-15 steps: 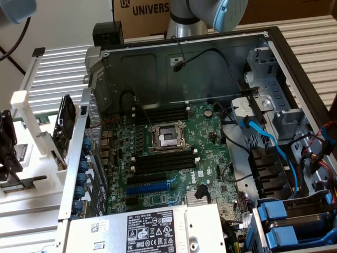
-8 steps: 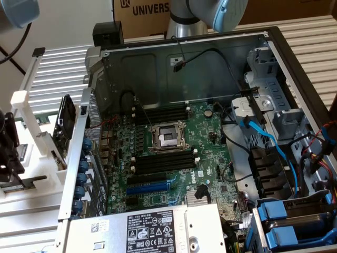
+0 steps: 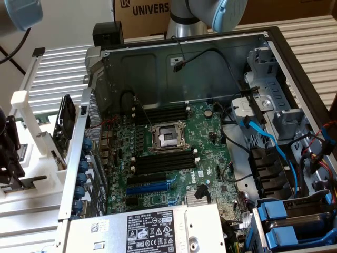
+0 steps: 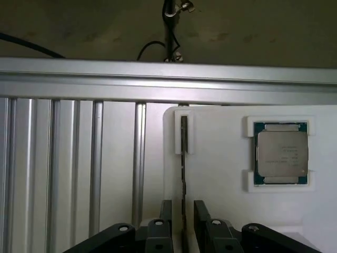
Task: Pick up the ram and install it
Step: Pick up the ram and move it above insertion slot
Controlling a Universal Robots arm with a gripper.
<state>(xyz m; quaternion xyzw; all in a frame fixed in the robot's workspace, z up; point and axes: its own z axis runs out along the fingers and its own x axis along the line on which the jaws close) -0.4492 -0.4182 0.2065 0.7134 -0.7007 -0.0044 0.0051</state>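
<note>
Step in hand: you are at the pickup of the ram (image 4: 183,158); judging by how it sits, nothing is lifted yet.
Jaws: the gripper (image 4: 184,208) stands only partly open with 1 finger (image 4: 166,213) on each side of the ram. A gap shows on both sides, so it has hold of nothing.
Ram: it stands on its thin edge in a slot along the edge of the white tray (image 4: 221,184), where the tray meets the ribbed metal table (image 4: 63,168). Its far end sits in a small white bracket.
Processor: the square silver chip (image 4: 280,153) lies flat in its own recess farther in on the tray, well apart from the ram (leave it alone).
Destination: the computer case (image 3: 210,58) lies open, and the black memory slots (image 3: 160,161) run beside the socket on the motherboard (image 3: 200,153).
Doing it well: centre the stick between the 2 fingers and close squarely on its flat faces. Lift it straight out along the slot so the bracket cannot twist it.
Risk: the board looks thin, so I judge that an off-centre squeeze would tilt or bend it.
</note>
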